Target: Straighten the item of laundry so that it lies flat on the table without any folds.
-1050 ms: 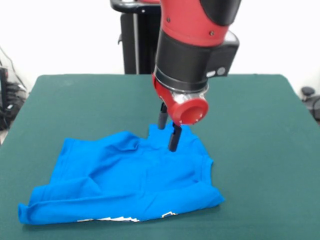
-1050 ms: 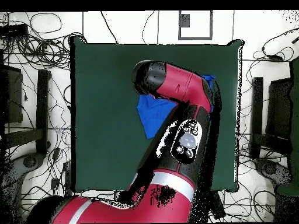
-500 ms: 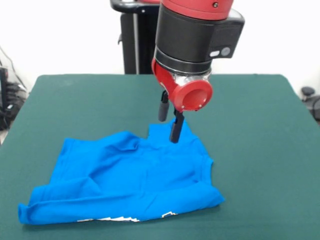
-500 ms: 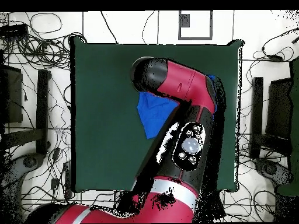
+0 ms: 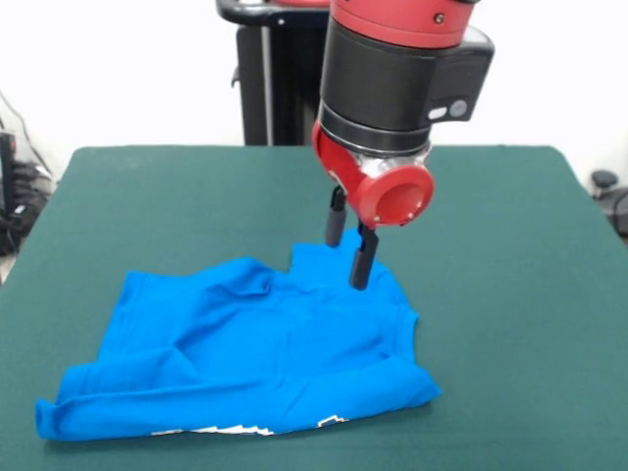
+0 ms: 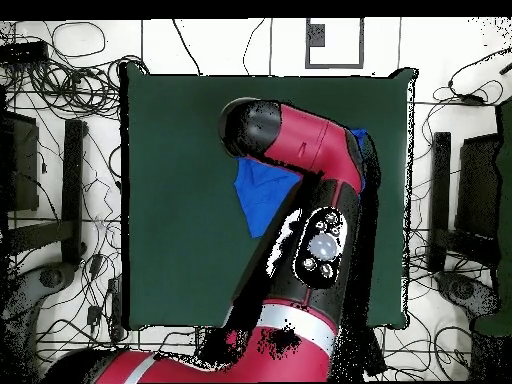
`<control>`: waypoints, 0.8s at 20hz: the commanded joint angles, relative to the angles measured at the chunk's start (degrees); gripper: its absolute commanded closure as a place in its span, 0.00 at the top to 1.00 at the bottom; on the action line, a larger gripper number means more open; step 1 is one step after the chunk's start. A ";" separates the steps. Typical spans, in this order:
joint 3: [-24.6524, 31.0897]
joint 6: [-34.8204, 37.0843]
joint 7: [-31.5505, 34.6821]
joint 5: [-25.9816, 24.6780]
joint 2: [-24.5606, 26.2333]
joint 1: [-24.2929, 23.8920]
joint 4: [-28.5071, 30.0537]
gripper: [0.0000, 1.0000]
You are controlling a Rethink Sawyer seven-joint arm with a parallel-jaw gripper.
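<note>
- The T-shirt [image 5: 245,348] is lying crumpled on the table [image 5: 510,294], in the half of the table nearest the front camera and closer to the left edge as that view shows it.
- The bright blue fabric is showing soft ridges and folds across its middle; a thick fold is running along its near hem.
- A narrow strip of white print is peeking out under that near hem, close to the table's near edge.
- One corner of the shirt is pointing toward the far edge of the table, directly beneath the gripper [image 5: 349,253].
- The gripper is hanging from the red and black arm [image 5: 402,88] with its two black fingers [image 5: 362,257] pointing down and spread apart; nothing is sitting between them.
- The lower fingertip is overlapping the shirt's far corner in the front view; whether it is touching the cloth cannot be told.
- In the overhead view the arm [image 6: 300,140] is covering most of the shirt [image 6: 262,195], leaving a blue patch on one side and a small blue sliver on the other.
- The gripper itself is hidden under the arm in the overhead view.
- The dark green table [image 6: 170,200] is extending well beyond the shirt on all sides.
</note>
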 commanded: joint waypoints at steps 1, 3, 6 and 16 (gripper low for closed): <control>10.29 -6.06 -1.32 -1.98 3.21 1.32 9.03 1.00; 10.85 -7.93 -1.86 -2.49 3.13 1.10 9.93 1.00; 12.35 -11.86 -2.26 -2.59 3.26 0.24 11.29 1.00; 13.90 -13.80 -2.66 -3.24 4.71 -1.29 8.63 1.00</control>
